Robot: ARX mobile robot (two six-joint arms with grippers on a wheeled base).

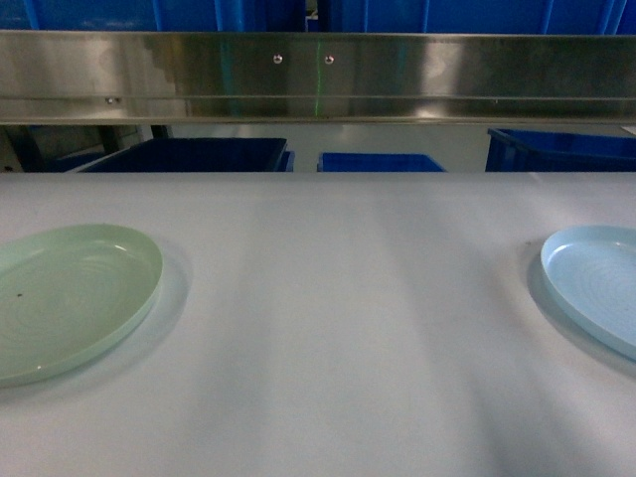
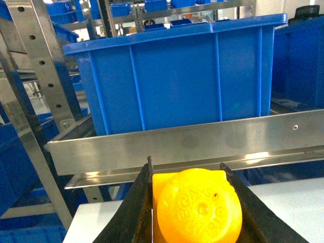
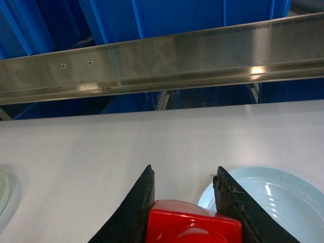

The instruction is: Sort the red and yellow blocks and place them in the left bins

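Left claw point(image 2: 190, 202): my fingers pinch the yellow block point(image 2: 195, 207), rounded end facing the camera, above the surface's far left corner.
Blue bin point(image 2: 177, 76): on the steel rail point(image 2: 202, 142) past that corner, straight ahead of the yellow block.
Right claw point(image 3: 185, 207): my fingers pinch the red block point(image 3: 190, 225), only its top showing, over the pale blue plate point(image 3: 273, 202) near the right edge.
Green plate point(image 1: 70, 298): near the left edge.

Warehouse or sorting-station setup: perforated steel shelving upright point(image 2: 45, 76) at 10 o'clock, stainless rail point(image 1: 318, 75) across 12 o'clock, blue plastic crates point(image 2: 177, 71) stacked on racks behind it, more crates point(image 1: 194, 154) below, plain white worktable point(image 1: 338, 328) in front
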